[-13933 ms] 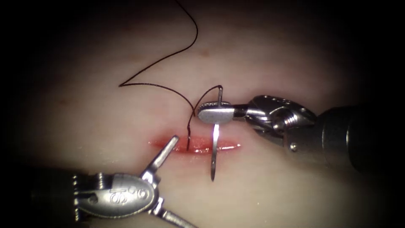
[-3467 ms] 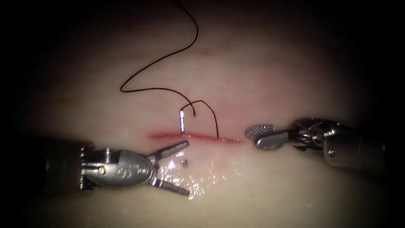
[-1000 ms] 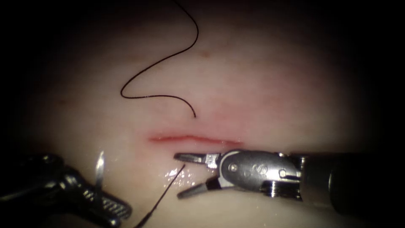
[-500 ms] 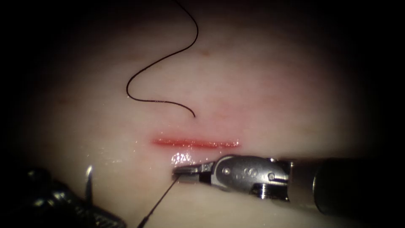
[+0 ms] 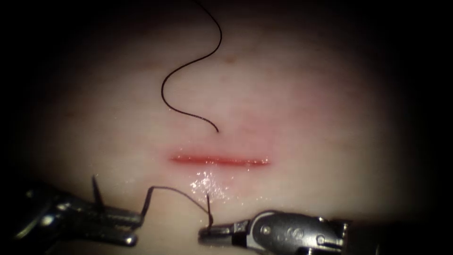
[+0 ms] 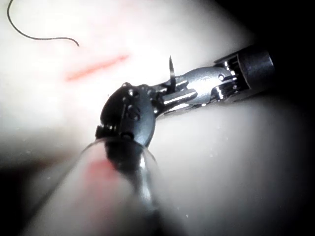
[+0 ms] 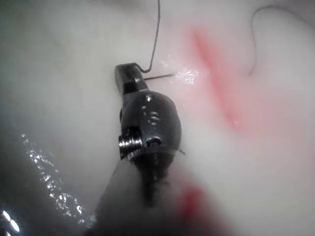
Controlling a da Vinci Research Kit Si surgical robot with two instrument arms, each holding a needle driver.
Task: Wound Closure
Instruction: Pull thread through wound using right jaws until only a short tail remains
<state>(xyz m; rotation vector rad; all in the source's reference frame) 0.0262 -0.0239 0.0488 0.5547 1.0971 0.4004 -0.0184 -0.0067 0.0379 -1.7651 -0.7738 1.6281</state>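
Having drawn back toward six o'clock since half a second ago, the right tool (image 5: 204,232) stays clamped on the thread (image 5: 175,191), shortening the free tail above the cut (image 5: 219,160) while the left tool (image 5: 134,225) grips the needle (image 5: 97,192), clear of the tissue (image 5: 302,94), at seven o'clock.

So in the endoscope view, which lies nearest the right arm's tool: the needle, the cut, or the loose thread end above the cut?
1. Needle, held in the left tool, left of the right tool.
2. Cut, above; close to the needle's rank.
3. Loose thread end, beyond the cut.
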